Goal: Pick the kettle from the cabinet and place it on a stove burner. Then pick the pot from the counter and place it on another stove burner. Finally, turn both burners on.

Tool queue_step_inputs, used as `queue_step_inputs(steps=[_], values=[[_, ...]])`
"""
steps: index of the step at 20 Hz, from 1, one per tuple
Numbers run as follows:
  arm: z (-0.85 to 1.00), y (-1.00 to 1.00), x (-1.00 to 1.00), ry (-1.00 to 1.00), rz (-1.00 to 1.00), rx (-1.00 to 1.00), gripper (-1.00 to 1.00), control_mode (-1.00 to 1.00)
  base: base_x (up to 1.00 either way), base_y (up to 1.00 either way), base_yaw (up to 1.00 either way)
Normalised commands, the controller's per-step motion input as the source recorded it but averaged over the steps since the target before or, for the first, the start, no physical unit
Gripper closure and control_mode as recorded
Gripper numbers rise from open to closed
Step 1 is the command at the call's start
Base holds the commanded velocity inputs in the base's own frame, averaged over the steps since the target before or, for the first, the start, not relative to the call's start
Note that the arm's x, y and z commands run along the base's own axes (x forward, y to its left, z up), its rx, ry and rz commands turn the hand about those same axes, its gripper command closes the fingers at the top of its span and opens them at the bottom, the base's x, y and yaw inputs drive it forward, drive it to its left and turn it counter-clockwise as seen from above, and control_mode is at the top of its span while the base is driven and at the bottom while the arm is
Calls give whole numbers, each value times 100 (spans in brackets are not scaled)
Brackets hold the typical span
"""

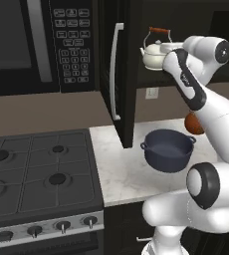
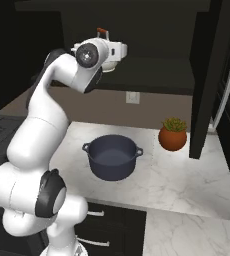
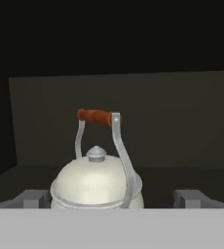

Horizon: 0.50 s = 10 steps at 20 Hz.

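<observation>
Step in hand: the first pick. From the left: stove burners (image 1: 57, 179) bare; cabinet (image 1: 117, 74) door swung open; kettle (image 3: 95, 182) upright on the cabinet shelf; pot (image 1: 168, 149) waiting on the counter (image 1: 121, 174). The gripper (image 3: 113, 198) is level with the kettle, jaws fully open, fingertips (image 3: 33, 198) flanking the body without contact. Next move, by judgement: advance, close on body or handle, lift clear.

- A black built-in microwave with a grey keypad (image 1: 71, 42) hangs at upper left.
- A brown-grey wall (image 1: 42, 112) runs beneath it.
- A white wall socket (image 2: 133, 97) sits on the wall.
- A small green plant in a round terracotta pot (image 2: 173, 135) stands nearby.
- Dark lower drawers with pale handles (image 2: 107, 225) sit below.
</observation>
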Motion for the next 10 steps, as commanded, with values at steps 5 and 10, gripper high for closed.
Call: queue_step_inputs(steps=[5,10], values=[[0,-10,32,0,7,0,-100,-100,0,0,0],[0,0,22,0,6,0,-100,-100,0,0,0]])
